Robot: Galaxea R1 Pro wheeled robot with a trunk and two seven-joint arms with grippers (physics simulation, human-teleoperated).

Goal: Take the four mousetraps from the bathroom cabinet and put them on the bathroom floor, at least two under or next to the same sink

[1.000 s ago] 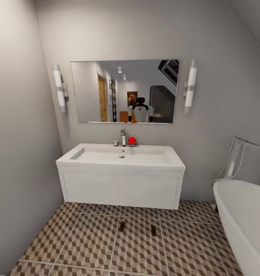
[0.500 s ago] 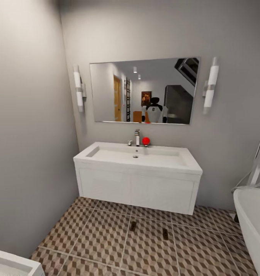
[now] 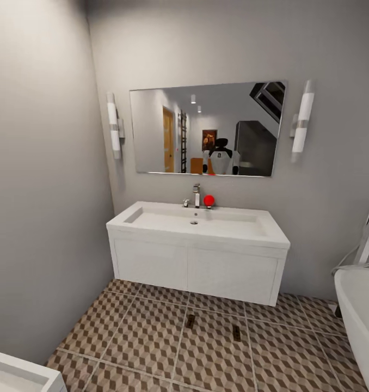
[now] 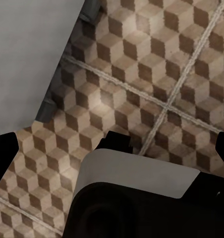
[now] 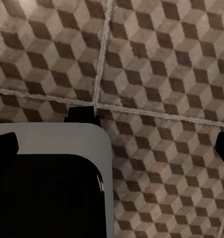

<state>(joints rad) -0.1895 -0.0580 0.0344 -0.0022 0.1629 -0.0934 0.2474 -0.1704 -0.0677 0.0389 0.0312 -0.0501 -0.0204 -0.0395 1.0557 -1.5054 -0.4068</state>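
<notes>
Two mousetraps (image 3: pixel 190 321) (image 3: pixel 237 332) already lie on the bathroom floor (image 3: pixel 141 337) just before the sink (image 3: pixel 198 222). Both pincers are spread wide and carry nothing. I judge I should turn away carefully, without rolling over them, and fetch the rest.

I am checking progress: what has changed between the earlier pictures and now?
Only the camera turned left, shifting the whole picture right and bringing a white corner into view. Two mousetraps stayed on the bathroom floor before the sink.
</notes>
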